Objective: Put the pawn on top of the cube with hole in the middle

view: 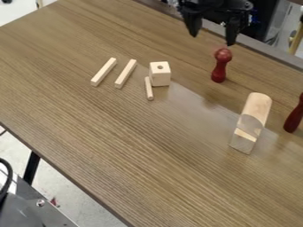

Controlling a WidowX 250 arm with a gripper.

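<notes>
The gripper (211,34) hangs near the tabletop's (148,146) far edge, spread wide and holding nothing. A red pawn (219,70) stands upright below it in the view; the holed cube (160,76) sits below and left of the gripper, beside a short stick (149,90).

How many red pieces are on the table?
2. One, the pawn, is right of the holed cube; another red piece is at the view's right edge, partly cut off.
</notes>
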